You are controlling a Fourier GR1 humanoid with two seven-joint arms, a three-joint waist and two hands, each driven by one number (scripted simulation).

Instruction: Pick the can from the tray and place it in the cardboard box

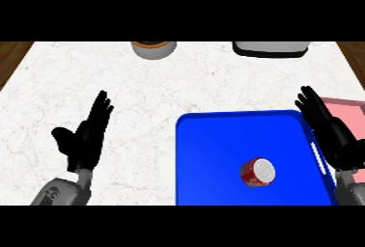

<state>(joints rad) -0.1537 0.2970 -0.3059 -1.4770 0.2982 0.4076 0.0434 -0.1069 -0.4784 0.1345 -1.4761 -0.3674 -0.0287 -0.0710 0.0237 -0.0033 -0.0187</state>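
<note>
We judged the task not begun: the small red can with a white top (257, 172) lay on the blue rectangular tray (214, 144). Our left robot hand (87, 132) and right robot hand (329, 130) were released, holding nothing. A pink box edge (349, 108) showed beside the tray.

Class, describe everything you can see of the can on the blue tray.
The can is short and round, with a red side marked in white and a pale, plain top that looks like metal. It stands roughly upright on the floor of the blue tray, about midway across, toward the tray's near part. Only the tray touches it; neither hand does.
</note>
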